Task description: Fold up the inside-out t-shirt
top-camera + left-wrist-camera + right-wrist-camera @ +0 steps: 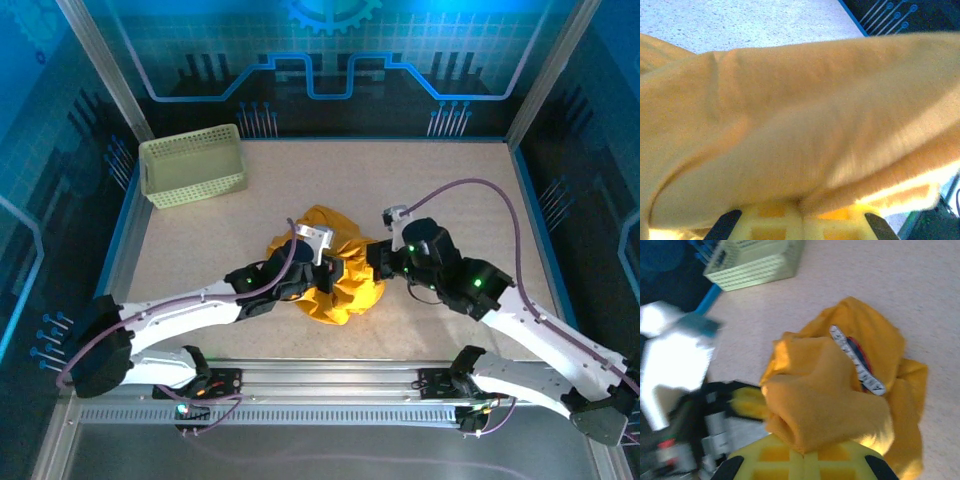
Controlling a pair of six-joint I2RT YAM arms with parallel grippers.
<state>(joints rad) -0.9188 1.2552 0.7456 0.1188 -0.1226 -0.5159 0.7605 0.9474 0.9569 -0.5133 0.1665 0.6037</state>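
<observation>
The inside-out t-shirt (335, 270) lies bunched in a mustard-yellow heap at the middle of the table. My left gripper (310, 268) is at the heap's left side, shut on a fold of the t-shirt (805, 130), whose cloth runs into the closed yellow fingers (775, 222). My right gripper (372, 262) is at the heap's right side, shut on a thick fold of the t-shirt (830, 405) that bulges out over its fingers (765, 462). A grey neck tape (856, 360) shows on the cloth beyond that fold.
A pale green lattice basket (193, 165) stands at the back left of the table (440, 190); it also appears as the basket (752, 262) at the top of the right wrist view. The left arm (680, 375) is blurred at that view's left side.
</observation>
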